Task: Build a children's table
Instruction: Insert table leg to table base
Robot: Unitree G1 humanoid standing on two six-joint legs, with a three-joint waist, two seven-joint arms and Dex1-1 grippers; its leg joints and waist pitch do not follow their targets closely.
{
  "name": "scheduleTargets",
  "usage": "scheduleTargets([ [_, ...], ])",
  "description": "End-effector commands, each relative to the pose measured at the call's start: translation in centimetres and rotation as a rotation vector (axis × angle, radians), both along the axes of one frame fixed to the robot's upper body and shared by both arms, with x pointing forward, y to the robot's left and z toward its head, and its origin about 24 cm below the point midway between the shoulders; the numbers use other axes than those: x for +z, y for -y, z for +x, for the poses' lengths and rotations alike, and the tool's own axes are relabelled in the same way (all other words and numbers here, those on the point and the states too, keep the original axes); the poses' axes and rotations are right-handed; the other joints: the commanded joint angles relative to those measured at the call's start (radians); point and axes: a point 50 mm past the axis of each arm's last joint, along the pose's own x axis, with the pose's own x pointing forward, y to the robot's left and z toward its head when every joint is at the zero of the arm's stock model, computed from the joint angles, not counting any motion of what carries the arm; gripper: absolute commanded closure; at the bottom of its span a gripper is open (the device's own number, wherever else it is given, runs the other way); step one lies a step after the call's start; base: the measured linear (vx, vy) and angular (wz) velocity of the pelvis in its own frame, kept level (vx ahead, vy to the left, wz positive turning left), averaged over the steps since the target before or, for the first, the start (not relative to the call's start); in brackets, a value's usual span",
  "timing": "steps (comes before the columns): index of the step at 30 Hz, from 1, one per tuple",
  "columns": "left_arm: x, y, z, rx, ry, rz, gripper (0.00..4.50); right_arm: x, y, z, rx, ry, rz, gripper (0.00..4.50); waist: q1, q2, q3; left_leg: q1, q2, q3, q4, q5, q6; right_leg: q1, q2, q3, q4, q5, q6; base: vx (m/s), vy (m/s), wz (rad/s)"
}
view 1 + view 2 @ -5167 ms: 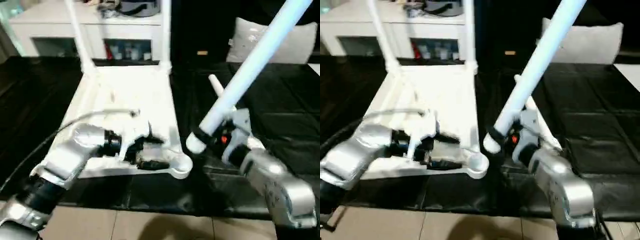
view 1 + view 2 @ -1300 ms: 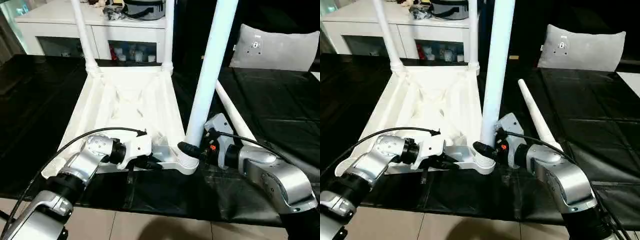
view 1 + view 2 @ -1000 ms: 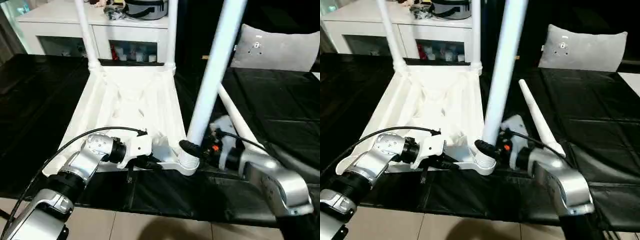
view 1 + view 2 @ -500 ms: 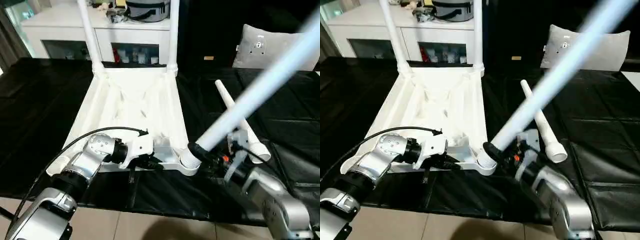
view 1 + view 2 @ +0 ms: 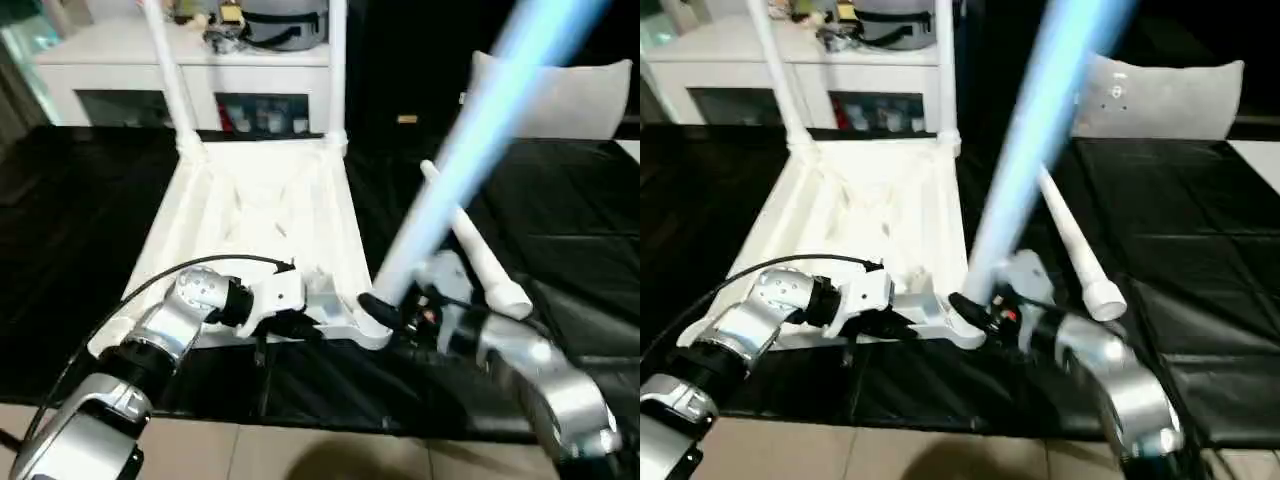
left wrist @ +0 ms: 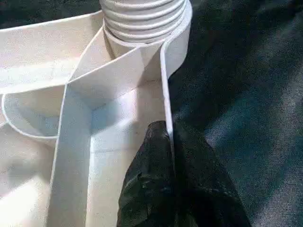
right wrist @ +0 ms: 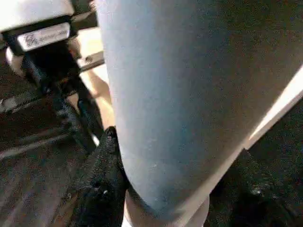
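my left gripper (image 6: pixel 170 156) pinches tabletop (image 5: pixel 255 215) wall, clear at wrist | right gripper (image 7: pixel 170 189) clamps leg (image 5: pixel 470 150), head cam blurred

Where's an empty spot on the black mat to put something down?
The black mat is bare left of the upside-down tabletop, and again on the far right, between the loose leg and the cushion. It is crowded at the tabletop's near corner, where both grippers work.

Both silver forearms are reaching forward and inward. The left gripper (image 6: pixel 168 142) is pinching its jaws shut on the table top's rim (image 6: pixel 164 85), while the right gripper (image 7: pixel 175 189) is clamping a tilted leg (image 5: pixel 470 150) near its base.
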Motion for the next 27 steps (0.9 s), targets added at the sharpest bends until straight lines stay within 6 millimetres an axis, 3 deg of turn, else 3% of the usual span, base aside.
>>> scheduleTargets([
  [1,1.8,0.0,0.8,-0.052,0.082,0.049,4.5,-5.1,1.3,-1.9,0.011,-0.272,-0.152,2.61,-0.009,0.001,-0.014,0.003,0.023,-0.018,-0.088,-0.513,0.013,0.005,-0.058,0.028,-0.115,-0.674,-0.052,0.0,0.0,0.0],
  [2,2.0,0.0,0.9,-0.055,0.084,0.049,4.5,-5.1,1.2,-1.9,0.033,-0.285,-0.157,2.61,-0.01,-0.004,-0.01,0.006,0.023,-0.017,-0.088,-0.516,0.014,0.001,-0.059,0.028,-0.12,-0.688,-0.047,0.0,0.0,0.0],
  [3,2.0,0.1,0.9,-0.055,0.085,0.049,4.5,-5.1,1.2,-1.9,0.038,-0.288,-0.158,2.61,-0.009,-0.002,-0.011,0.008,0.023,-0.017,-0.088,-0.517,0.013,0.0,-0.06,0.029,-0.12,-0.692,-0.047,0.0,0.0,0.0],
  [4,2.2,0.1,1.0,-0.059,0.087,0.048,4.5,-5.2,1.1,-1.9,0.059,-0.301,-0.162,2.61,-0.01,-0.014,-0.001,0.003,0.024,-0.017,-0.091,-0.516,0.016,-0.003,-0.06,0.03,-0.121,-0.693,-0.045,0.0,0.0,0.0],
  [5,2.6,0.3,1.2,-0.067,0.092,0.048,4.5,-5.3,1.0,-2.0,0.098,-0.32,-0.169,2.61,-0.009,-0.015,0.004,-0.002,0.025,-0.02,-0.096,-0.509,0.017,0.0,-0.06,0.033,-0.117,-0.686,-0.046,0.0,0.0,0.0],
  [7,2.8,0.3,1.3,-0.07,0.095,0.048,4.5,-5.4,1.0,-2.1,0.111,-0.324,-0.172,2.61,-0.008,-0.015,0.006,0.001,0.028,-0.02,-0.099,-0.507,0.017,-0.001,-0.061,0.037,-0.115,-0.666,-0.055,0.0,0.0,0.0],
  [11,3.6,0.1,2.0,-0.068,0.104,0.053,4.5,-5.4,0.6,-2.3,0.153,-0.332,-0.174,2.61,-0.004,-0.021,0.016,-0.004,0.035,-0.018,-0.109,-0.483,0.018,0.003,-0.061,0.045,-0.105,-0.57,-0.101,0.0,0.0,0.0],
  [15,3.8,-0.1,2.1,-0.058,0.11,0.059,4.5,-5.4,0.4,-2.3,0.155,-0.33,-0.171,2.61,-0.004,-0.025,0.028,-0.004,0.034,-0.019,-0.112,-0.499,0.014,0.002,-0.066,0.048,-0.107,-0.623,-0.099,0.0,0.0,0.0],
  [20,4.0,-1.4,1.8,0.033,0.099,0.047,4.5,-5.1,-0.1,-1.7,0.096,-0.293,-0.149,2.61,-0.003,-0.021,0.035,0.001,0.036,-0.024,-0.118,-0.498,0.007,-0.002,-0.072,0.049,-0.118,-0.698,-0.084,0.0,0.0,0.0],
  [21,4.0,-1.6,1.7,0.055,0.098,0.046,4.5,-5.1,-0.1,-1.6,0.082,-0.286,-0.145,2.61,-0.005,-0.018,0.037,0.002,0.036,-0.025,-0.119,-0.503,0.003,-0.002,-0.072,0.047,-0.119,-0.697,-0.084,0.0,0.0,0.0],
  [22,4.2,-2.1,1.4,0.124,0.098,0.033,4.5,-4.9,-0.2,-1.3,0.03,-0.276,-0.11,2.61,-0.004,-0.009,0.036,-0.001,0.039,-0.029,-0.121,-0.51,-0.004,0.002,-0.074,0.047,-0.113,-0.688,-0.089,0.0,0.0,0.0],
  [23,4.3,-2.3,1.3,0.159,0.098,0.025,4.5,-4.8,-0.3,-1.1,0.002,-0.275,-0.086,2.61,-0.012,-0.014,0.043,-0.011,0.038,-0.033,-0.126,-0.525,-0.007,0.004,-0.073,0.042,-0.114,-0.706,-0.085,0.0,0.0,0.0],
  [25,4.7,-2.4,0.5,0.247,0.079,-0.019,4.5,-4.6,-0.3,-0.7,-0.068,-0.266,-0.059,2.61,-0.018,-0.014,0.042,-0.001,0.035,-0.037,-0.122,-0.552,-0.016,-0.003,-0.075,0.041,-0.119,-0.756,-0.069,0.0,0.0,0.0],
  [26,4.7,-2.4,0.5,0.247,0.079,-0.019,4.5,-4.6,-0.3,-0.7,-0.068,-0.266,-0.059,2.61,-0.027,-0.01,0.049,-0.011,0.033,-0.042,-0.125,-0.555,-0.014,-0.003,-0.075,0.038,-0.12,-0.769,-0.066,0.0,0.0,0.0],
  [27,4.8,-2.2,-0.2,0.284,0.066,-0.037,4.5,-4.6,-0.2,-0.5,-0.105,-0.255,-0.061,2.61,-0.032,-0.01,0.046,-0.011,0.033,-0.047,-0.124,-0.562,-0.016,0.002,-0.076,0.037,-0.119,-0.764,-0.059,0.0,0.0,0.0],
])
